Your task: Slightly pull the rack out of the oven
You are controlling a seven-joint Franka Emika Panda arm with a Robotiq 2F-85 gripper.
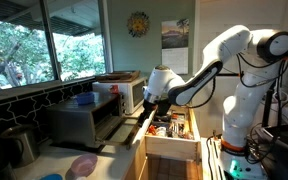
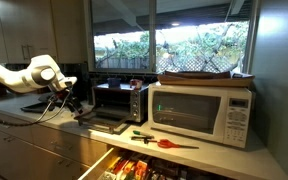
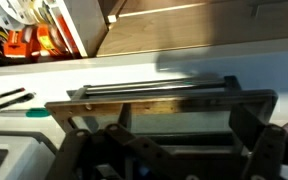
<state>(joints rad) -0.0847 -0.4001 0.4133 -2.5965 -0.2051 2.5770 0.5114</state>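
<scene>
The silver-grey oven (image 1: 79, 122) stands on the counter with its hinged door (image 1: 121, 130) folded down and open. It also shows in an exterior view (image 2: 119, 98), with the door (image 2: 108, 125) lying flat in front. The cavity is dark and I cannot make out the rack in it. My gripper (image 1: 144, 106) hovers just above the door's front edge, and it also shows in an exterior view (image 2: 72, 103). In the wrist view the door's handle bar (image 3: 154, 90) and glass pane lie below the gripper (image 3: 169, 150), whose fingers are spread wide with nothing between them.
A white microwave (image 2: 202, 112) stands beside the oven, seen behind it in an exterior view (image 1: 124, 92). A drawer (image 1: 170, 133) full of utensils is pulled open below the counter. A red-handled tool (image 2: 164, 143) lies on the counter. A kettle (image 1: 20, 143) stands beside the oven.
</scene>
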